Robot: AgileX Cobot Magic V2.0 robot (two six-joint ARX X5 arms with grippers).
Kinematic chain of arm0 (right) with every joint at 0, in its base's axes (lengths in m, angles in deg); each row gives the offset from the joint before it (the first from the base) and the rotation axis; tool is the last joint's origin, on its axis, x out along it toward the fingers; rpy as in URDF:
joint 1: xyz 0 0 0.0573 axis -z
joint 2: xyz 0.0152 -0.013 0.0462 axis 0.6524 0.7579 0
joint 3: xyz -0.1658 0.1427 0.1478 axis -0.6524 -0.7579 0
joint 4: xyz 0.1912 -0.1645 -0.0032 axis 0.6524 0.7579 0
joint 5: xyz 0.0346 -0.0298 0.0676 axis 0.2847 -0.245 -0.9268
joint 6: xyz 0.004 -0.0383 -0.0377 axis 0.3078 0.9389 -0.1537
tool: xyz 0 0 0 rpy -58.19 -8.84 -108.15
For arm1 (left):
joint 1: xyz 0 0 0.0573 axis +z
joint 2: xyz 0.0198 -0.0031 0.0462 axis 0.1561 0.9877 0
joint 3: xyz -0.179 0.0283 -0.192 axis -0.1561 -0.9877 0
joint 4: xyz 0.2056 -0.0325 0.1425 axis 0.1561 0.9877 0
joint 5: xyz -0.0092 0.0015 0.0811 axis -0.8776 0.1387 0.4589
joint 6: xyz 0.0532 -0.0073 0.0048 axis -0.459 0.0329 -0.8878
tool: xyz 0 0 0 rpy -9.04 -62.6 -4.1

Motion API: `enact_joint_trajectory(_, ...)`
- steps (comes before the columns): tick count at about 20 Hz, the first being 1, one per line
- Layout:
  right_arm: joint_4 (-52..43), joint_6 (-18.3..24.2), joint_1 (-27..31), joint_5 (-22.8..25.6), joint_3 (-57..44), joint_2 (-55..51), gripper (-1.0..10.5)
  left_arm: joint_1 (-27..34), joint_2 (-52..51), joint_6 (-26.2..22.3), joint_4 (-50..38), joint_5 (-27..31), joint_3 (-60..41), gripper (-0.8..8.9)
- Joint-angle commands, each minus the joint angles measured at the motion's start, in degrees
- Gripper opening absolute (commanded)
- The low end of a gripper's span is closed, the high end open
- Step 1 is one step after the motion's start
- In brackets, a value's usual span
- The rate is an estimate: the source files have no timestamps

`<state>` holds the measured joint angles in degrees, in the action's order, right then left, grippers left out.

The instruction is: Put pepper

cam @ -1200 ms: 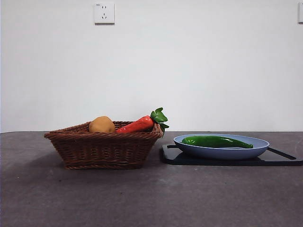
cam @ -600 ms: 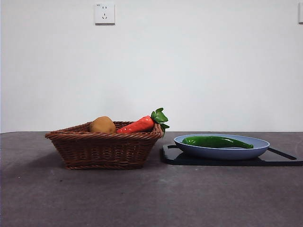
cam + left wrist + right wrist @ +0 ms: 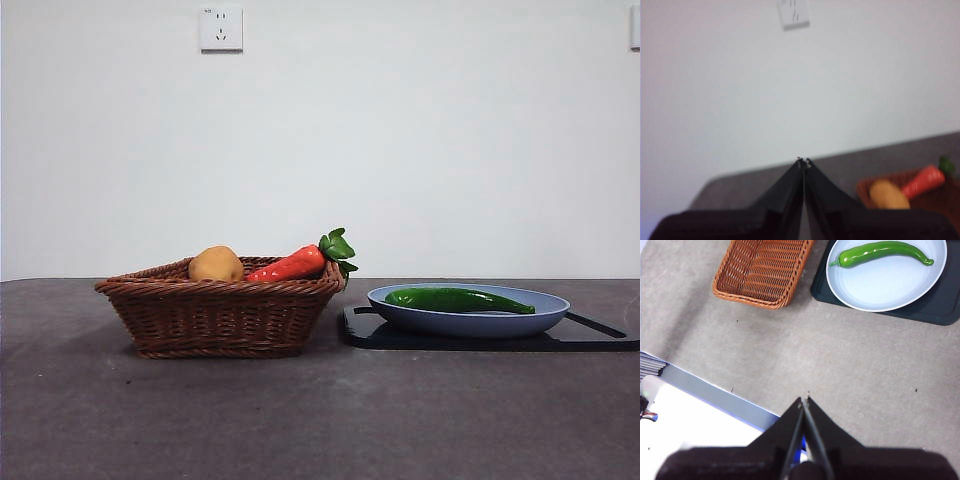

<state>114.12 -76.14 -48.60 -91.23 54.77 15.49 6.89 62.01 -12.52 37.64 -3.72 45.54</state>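
The green pepper (image 3: pixel 458 299) lies in a pale blue plate (image 3: pixel 545 312) that rests on a black board (image 3: pixel 372 332) at the right. The right wrist view shows the pepper (image 3: pixel 882 252) across the far side of the plate (image 3: pixel 890 287). My right gripper (image 3: pixel 804 401) is shut and empty, high above bare table, well short of the plate. My left gripper (image 3: pixel 803 162) is shut and empty, raised and facing the wall, with the basket off to one side. Neither gripper shows in the front view.
A brown wicker basket (image 3: pixel 215 315) stands left of the plate, holding a tan potato (image 3: pixel 215 264) and a red vegetable with a green top (image 3: pixel 300 262). The basket (image 3: pixel 765 270) also shows in the right wrist view. The table's near edge (image 3: pixel 715 395) lies below the right gripper.
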Motion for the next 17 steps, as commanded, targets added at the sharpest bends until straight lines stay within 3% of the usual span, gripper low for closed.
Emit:
enact_joint_trajectory(1,0.5,-0.3,-0.1,0.0,1.0,0.3,0.1,0.8,-3.2,2.9,-0.5,-0.1,-5.3,0.08)
enact_joint_trajectory(11,0.5,-0.3,-0.1,0.0,1.0,0.3,0.1,1.1,-12.1,6.2,0.8,-0.1,-18.8,0.08)
enact_joint_trajectory(17,0.5,-0.3,-0.1,0.0,1.0,0.3,0.1,1.1,-15.3,7.9,10.7,-0.4,-19.1,0.08)
